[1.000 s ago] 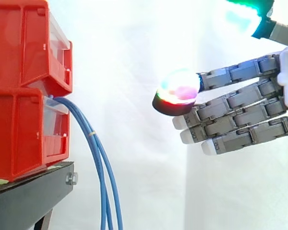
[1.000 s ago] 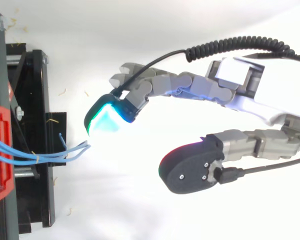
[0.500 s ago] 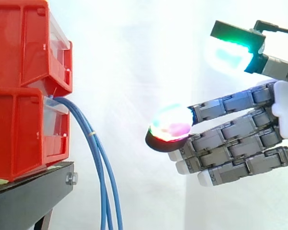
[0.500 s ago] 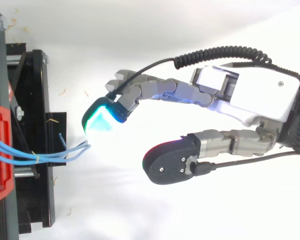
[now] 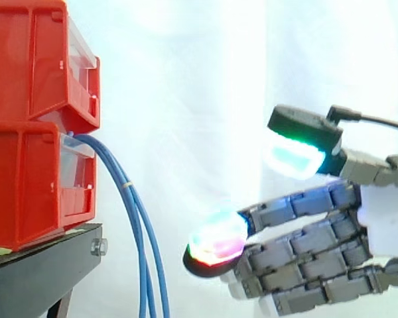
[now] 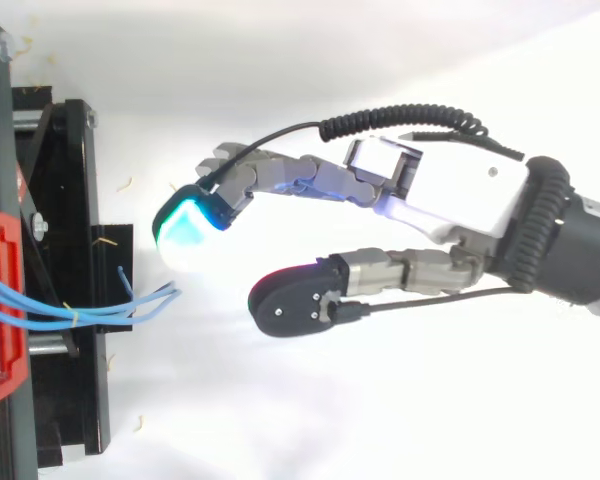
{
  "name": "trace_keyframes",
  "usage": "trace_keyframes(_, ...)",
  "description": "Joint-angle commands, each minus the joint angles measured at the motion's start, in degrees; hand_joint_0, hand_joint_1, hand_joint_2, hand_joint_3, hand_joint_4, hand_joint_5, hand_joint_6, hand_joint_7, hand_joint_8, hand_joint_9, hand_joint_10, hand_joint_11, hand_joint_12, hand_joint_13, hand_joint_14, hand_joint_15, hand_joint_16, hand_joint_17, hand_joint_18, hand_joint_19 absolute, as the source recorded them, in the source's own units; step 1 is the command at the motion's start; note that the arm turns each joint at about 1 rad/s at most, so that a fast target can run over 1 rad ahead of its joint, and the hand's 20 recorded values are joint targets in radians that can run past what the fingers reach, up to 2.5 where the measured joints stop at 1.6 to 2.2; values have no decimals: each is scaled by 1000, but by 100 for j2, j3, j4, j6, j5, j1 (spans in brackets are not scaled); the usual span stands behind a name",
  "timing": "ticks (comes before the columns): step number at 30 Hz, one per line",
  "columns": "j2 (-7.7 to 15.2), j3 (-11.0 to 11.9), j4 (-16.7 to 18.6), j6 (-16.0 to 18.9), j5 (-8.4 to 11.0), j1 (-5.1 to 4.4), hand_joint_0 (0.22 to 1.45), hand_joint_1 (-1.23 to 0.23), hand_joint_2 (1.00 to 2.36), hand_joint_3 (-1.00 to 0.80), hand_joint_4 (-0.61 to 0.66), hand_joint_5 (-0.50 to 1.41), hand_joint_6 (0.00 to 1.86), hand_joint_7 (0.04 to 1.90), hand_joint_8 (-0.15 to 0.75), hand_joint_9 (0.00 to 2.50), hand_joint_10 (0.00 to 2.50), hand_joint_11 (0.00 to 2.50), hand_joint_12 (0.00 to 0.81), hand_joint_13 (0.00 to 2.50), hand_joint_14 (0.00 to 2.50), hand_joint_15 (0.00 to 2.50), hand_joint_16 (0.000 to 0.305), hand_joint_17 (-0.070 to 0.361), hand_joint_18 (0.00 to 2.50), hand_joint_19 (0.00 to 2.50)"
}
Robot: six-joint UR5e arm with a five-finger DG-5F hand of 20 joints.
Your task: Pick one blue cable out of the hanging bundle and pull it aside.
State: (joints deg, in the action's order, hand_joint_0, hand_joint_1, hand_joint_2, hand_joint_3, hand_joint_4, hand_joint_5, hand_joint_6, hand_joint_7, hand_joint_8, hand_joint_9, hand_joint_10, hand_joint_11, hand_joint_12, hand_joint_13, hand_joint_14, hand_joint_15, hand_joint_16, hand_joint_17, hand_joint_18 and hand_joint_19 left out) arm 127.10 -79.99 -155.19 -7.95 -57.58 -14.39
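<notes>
Grey jointed fingers stretch out straight from the white palm of the robot hand [image 6: 450,200], with the thumb held well apart from them. It is spread wide and holds nothing. In the side view the thumb's pad rides above the fingers and the leading fingertip [image 5: 215,242] glows at the front.

Just ahead of that fingertip, with a clear gap between, hangs the bundle of thin blue cables [image 5: 127,189]. The strands run close together down past the level of the fingertip. From above, their loose ends [image 6: 90,311] point back toward the gap between thumb and fingers.

Beyond the cables stand the stacked red plastic bins [image 5: 33,79]. The strands come out of the lower one. Under the bins is the black metal stand [image 5: 46,271].

The step in hand looks like the reach. To do it well, the thumb should stay wide until one outer strand alone sits between it and the fingers. The strands lie so close that a hasty pinch could take two. Close gently, check that it is a single cable, then draw sideways without tugging at the bin.
</notes>
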Motion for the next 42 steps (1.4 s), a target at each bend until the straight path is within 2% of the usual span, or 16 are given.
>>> trace_keyframes(1, 210, 9, 120, 145, 98, 24, 519, -464, 1003, -460, 226, -217, 502, 708, 236, 264, 0, 0, 336, 111, 0, 39, 58, 130, 0, 107)
trace_keyframes(10, 350, 80, 270, 31, 388, -3, 521, -465, 1003, -462, 233, -213, 502, 721, 236, 266, 0, 0, 335, 115, 1, 39, 57, 129, 0, 111)
trace_keyframes(19, 544, 141, 322, 83, 406, 32, 521, -464, 1004, -461, 239, -211, 502, 727, 239, 277, 0, 0, 337, 136, 0, 47, 57, 129, 5, 120)
trace_keyframes(23, 737, 317, 437, 83, 388, 41, 522, -464, 1003, -460, 239, -210, 502, 729, 240, 281, 0, 0, 335, 145, 0, 49, 57, 128, 23, 124)
trace_keyframes(24, 878, 475, 419, 118, 388, 50, 522, -464, 1004, -461, 242, -210, 502, 730, 240, 283, 0, 0, 336, 150, 2, 49, 57, 128, 27, 126)
trace_keyframes(27, 1036, 668, 393, 233, 362, 76, 522, -464, 1004, -460, 241, -209, 502, 729, 239, 283, 0, 0, 337, 158, 0, 60, 57, 127, 39, 137)
trace_keyframes(29, 1045, 712, 419, 259, 336, 76, 522, -463, 1003, -460, 241, -209, 502, 732, 239, 286, 0, 0, 336, 162, 0, 56, 57, 127, 40, 137)
trace_keyframes(33, 1045, 818, 419, 162, 318, 76, 522, -463, 1003, -459, 238, -210, 502, 729, 239, 287, 0, 0, 337, 168, 0, 64, 57, 128, 55, 150)
trace_keyframes(36, 1045, 879, 463, 83, 204, 76, 523, -463, 1003, -461, 238, -210, 502, 732, 238, 288, 0, 0, 337, 178, 2, 70, 57, 128, 64, 159)
trace_keyframes(37, 1045, 950, 612, -180, 90, 59, 522, -464, 1003, -460, 240, -210, 502, 732, 239, 288, 0, 0, 338, 182, 0, 72, 57, 128, 64, 158)
trace_keyframes(38, 1045, 950, 656, -259, 63, 50, 523, -464, 1003, -462, 239, -210, 502, 735, 238, 288, 0, 0, 338, 181, 2, 71, 57, 128, 64, 166)
trace_keyframes(42, 1045, 950, 788, -585, 46, 32, 521, -465, 1003, -465, 239, -210, 502, 732, 240, 291, 0, 0, 339, 186, 2, 75, 57, 128, 79, 168)
